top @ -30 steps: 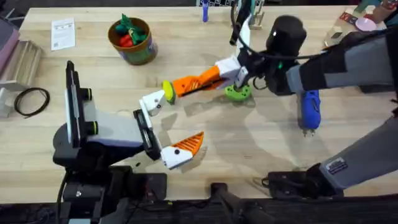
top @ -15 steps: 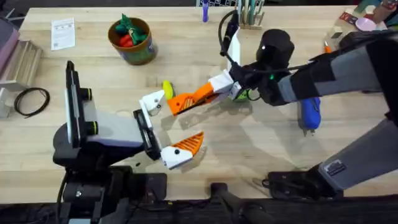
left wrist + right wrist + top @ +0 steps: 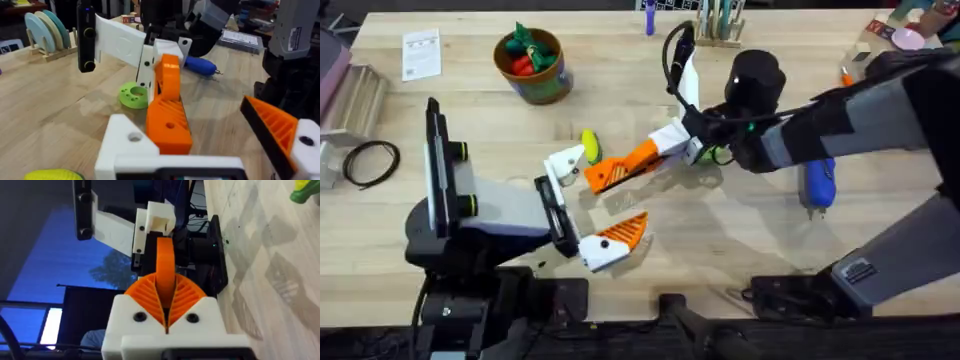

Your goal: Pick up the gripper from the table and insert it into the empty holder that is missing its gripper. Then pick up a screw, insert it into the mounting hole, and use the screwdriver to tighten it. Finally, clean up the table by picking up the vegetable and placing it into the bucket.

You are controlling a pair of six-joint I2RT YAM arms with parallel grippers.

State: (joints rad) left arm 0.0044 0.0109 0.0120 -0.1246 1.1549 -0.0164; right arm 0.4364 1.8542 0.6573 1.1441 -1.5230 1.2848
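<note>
Orange plastic gripper [image 3: 620, 170] is clamped between the ribbed pads of the right hand [image 3: 665, 148], which reaches across the middle of the tabletop [image 3: 470, 110] and brings the piece's free end right up against the empty white holder [image 3: 563, 163] on the left hand [image 3: 590, 205]; whether it has entered the holder cannot be told. The left hand is spread wide, its other white bracket already carrying an orange tip [image 3: 623, 232], and the piece's free end lies between its fingers. In the left wrist view the gripper [image 3: 169, 107] stands just beside the holder [image 3: 127, 142], with a flat green disc [image 3: 134, 95] behind it. The yellow vegetable [image 3: 590, 145] lies on the wood just beside the holder. The blue screwdriver [image 3: 817, 183] rests on the tabletop under the right arm, partly hidden by it. The bucket [image 3: 532, 65], holding red and green toys, stands far off toward the back left
</note>
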